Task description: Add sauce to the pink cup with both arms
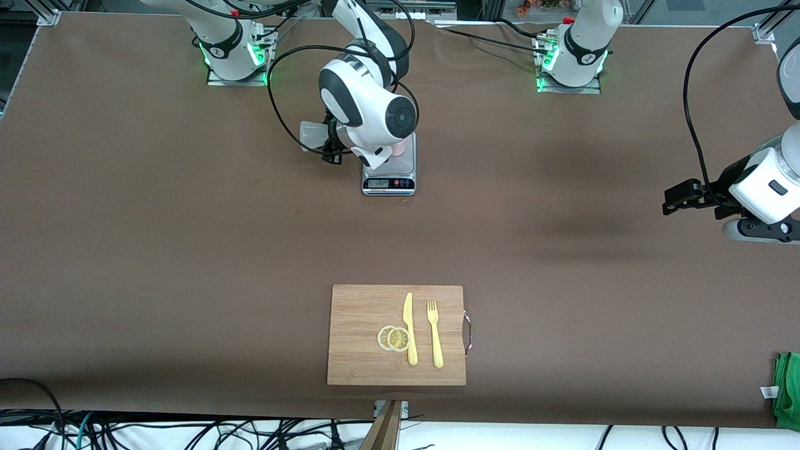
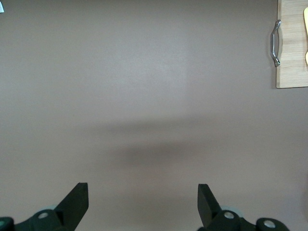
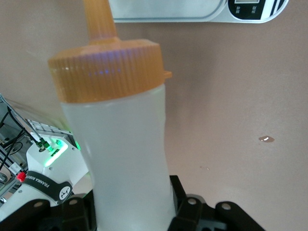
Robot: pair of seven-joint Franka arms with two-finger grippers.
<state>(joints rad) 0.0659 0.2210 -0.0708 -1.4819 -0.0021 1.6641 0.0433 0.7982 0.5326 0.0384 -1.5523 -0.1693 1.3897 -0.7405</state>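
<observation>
My right gripper is shut on the sauce bottle and holds it tilted on its side in the air beside the scale. In the right wrist view the whitish bottle sits between the jaws, and its orange nozzle cap points toward the scale. The pink cup stands on the scale, mostly hidden by the right arm's wrist. My left gripper is open and empty over bare table at the left arm's end. Its fingers are wide apart.
A wooden cutting board lies near the front edge with two lemon slices, a yellow knife and a yellow fork. The board's handle end shows in the left wrist view. A green cloth lies at the front corner.
</observation>
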